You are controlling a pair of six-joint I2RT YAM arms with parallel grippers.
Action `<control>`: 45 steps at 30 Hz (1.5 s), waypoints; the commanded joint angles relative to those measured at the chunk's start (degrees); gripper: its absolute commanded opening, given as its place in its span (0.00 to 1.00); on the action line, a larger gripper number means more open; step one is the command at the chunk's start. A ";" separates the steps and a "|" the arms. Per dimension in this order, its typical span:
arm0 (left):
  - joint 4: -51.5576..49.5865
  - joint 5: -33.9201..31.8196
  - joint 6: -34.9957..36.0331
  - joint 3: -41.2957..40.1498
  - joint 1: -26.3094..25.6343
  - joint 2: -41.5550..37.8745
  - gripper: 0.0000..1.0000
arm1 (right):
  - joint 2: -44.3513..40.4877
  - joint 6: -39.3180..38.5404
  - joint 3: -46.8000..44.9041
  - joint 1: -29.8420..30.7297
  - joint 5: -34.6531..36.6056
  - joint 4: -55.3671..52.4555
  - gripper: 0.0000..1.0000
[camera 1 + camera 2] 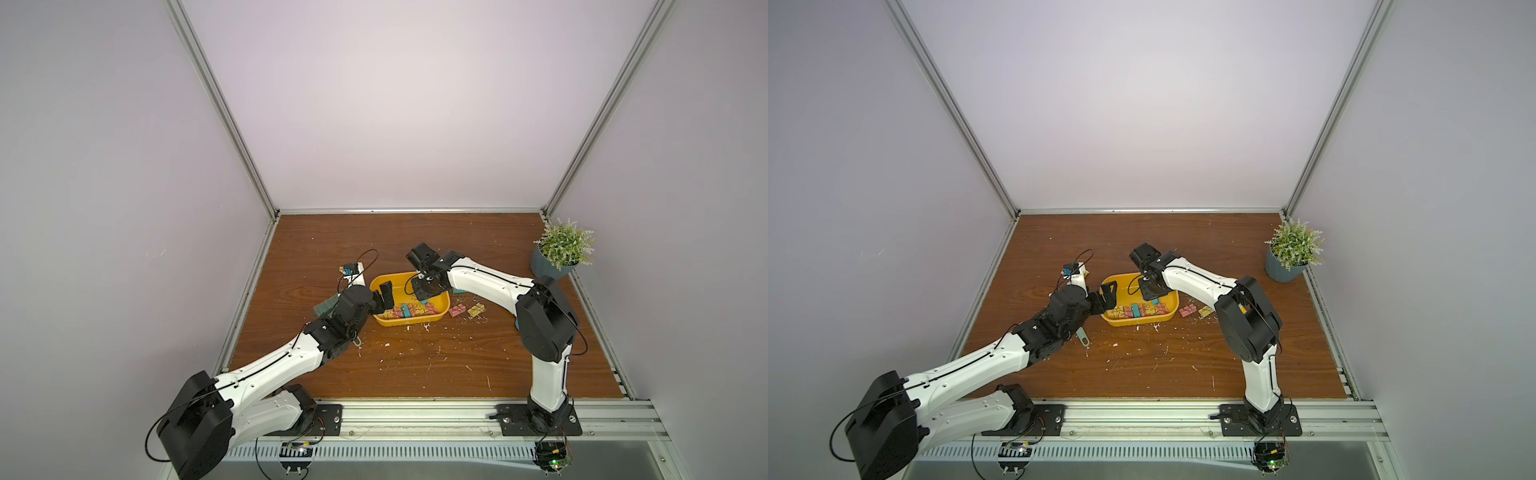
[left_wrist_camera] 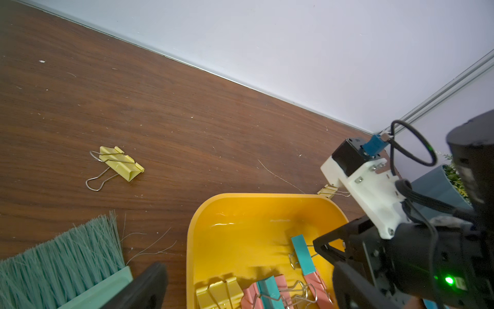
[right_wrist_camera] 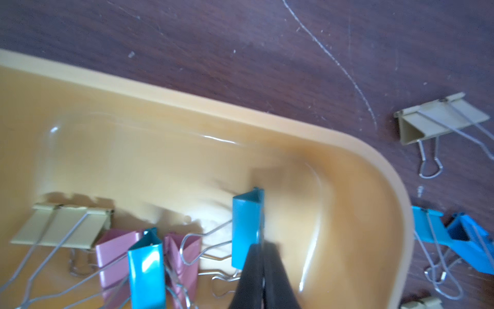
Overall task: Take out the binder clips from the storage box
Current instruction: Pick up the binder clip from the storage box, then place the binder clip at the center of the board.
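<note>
Now right gripper (image 3: pixel 263 256) pinches a teal clip (image 3: pixel 246 227) inside the storage box (image 3: pixel 187 99); left gripper (image 1: pixel 382 297) spread wide at the box rim. Box also holds binder clips (image 3: pixel 145 267): some yellow, one teal, some pink. Two blue clips (image 3: pixel 470 240) lie just outside the box.

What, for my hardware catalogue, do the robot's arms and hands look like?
The left arm and right arm have smooth white shells with bulky black joints. A thin black cable runs along each shell. The left hand and right hand have black fingers. A white bracket on the right wrist carries a black camera with a blue plug.
</note>
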 commanded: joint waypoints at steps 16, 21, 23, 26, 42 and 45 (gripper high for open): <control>2.42 8.42 2.91 4.75 0.74 5.21 0.99 | -27.02 6.39 -17.66 -4.80 -1.35 19.73 0.00; 4.04 18.38 3.65 9.34 0.72 11.34 0.99 | -37.62 12.65 -30.04 -12.46 -7.03 31.22 0.00; 2.86 21.61 4.33 12.42 0.72 14.81 0.99 | -41.53 16.92 -36.08 -17.27 -9.81 37.04 0.00; 0.85 24.16 5.62 16.37 0.30 19.07 0.99 | -44.38 23.54 -41.98 -23.33 -12.12 42.13 0.00; -2.72 28.06 6.73 27.90 -5.29 31.33 0.99 | -24.01 39.67 -35.76 -30.06 -8.94 46.75 0.00; -3.32 27.60 7.11 28.24 -5.31 31.36 0.99 | -18.90 41.82 -32.19 -30.42 -9.32 45.95 0.00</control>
